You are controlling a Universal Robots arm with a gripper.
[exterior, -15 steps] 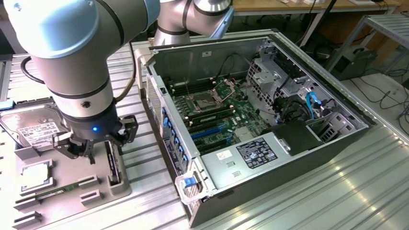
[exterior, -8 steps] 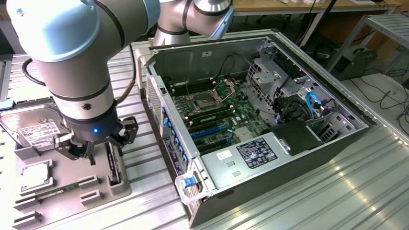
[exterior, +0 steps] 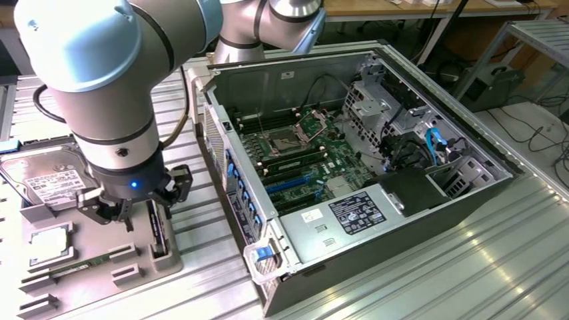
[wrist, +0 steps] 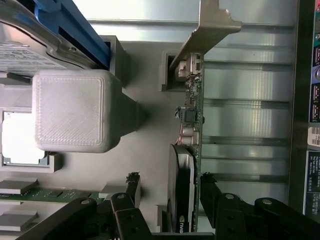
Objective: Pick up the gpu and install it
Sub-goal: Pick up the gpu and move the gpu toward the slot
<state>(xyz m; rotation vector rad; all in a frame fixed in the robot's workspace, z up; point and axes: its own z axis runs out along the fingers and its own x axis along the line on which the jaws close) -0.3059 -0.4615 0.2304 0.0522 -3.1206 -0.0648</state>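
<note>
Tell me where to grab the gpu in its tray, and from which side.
Probably best straight down from above: pinch the gpu by its two flat faces, mid-length. It stands on edge in a slot of the grey tray, so the top edge is free and thin enough to span. Stay off the metal bracket at the end. The open gripper hangs over it.

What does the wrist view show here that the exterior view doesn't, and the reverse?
Wrist view: the gpu with its silver bracket, board chips and black cooler up close, the open gripper straddling it. Exterior view: the open computer case with its motherboard, and the arm standing over the parts tray. Both: the gpu on edge in its tray slot, the hard drive nearby.
</note>
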